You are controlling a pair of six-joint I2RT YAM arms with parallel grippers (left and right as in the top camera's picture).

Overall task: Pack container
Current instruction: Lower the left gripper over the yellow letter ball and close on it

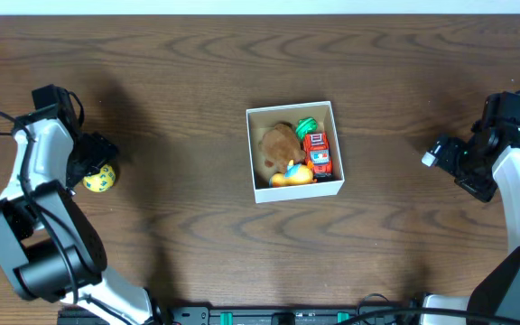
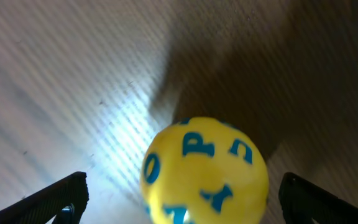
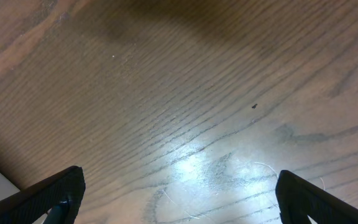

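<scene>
Wooden table [image 1: 197, 108]: box [image 1: 301, 190] mid-table already holds several toys [image 1: 283, 144]. Yellow ball [image 2: 205, 171] left to pack, near the left edge. Left gripper [image 2: 188, 202] straddles it, jaws apart. Right gripper [image 3: 179, 199] gapes, empty.

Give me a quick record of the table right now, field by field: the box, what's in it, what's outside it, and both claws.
container: white cardboard box, mid-table, top open
inside: brown plush toy, red toy truck, green toy, yellow-orange toy
outside: yellow ball with blue letters, on the wooden table, left side
left claw: open, one finger on each side of the ball, not gripping it
right claw: open, over bare wood on the right side, holding nothing
</scene>
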